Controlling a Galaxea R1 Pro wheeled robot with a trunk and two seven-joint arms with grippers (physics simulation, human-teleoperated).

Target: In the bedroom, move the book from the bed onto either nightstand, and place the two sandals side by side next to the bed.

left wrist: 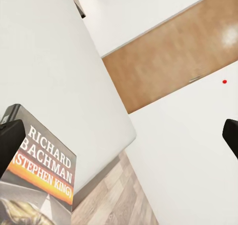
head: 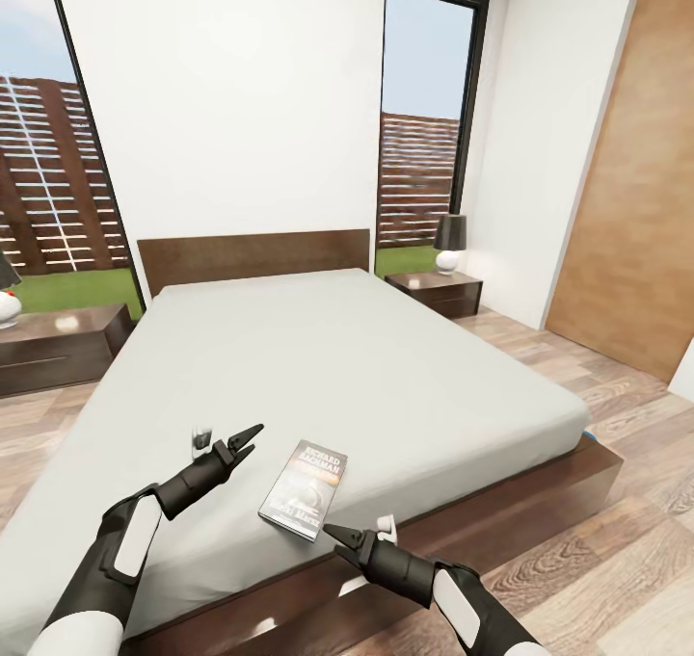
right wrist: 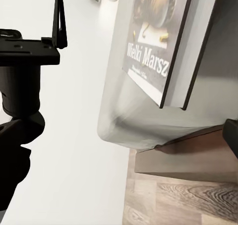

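Book [head: 305,489] lies flat on the bed [head: 366,367], near its foot edge, between both grippers. Left gripper [head: 247,440] hovers just beside the book, jaws apart, nothing held. Right gripper [head: 339,535] sits at the bed's foot edge near the book; can't tell how open, nothing visibly held. Nightstands [head: 439,292] flank the headboard [head: 253,256]. Blue sliver [head: 588,435] at the far foot corner, can't identify.

White walls [head: 222,97], plank floor [head: 617,502], windows [head: 424,126]
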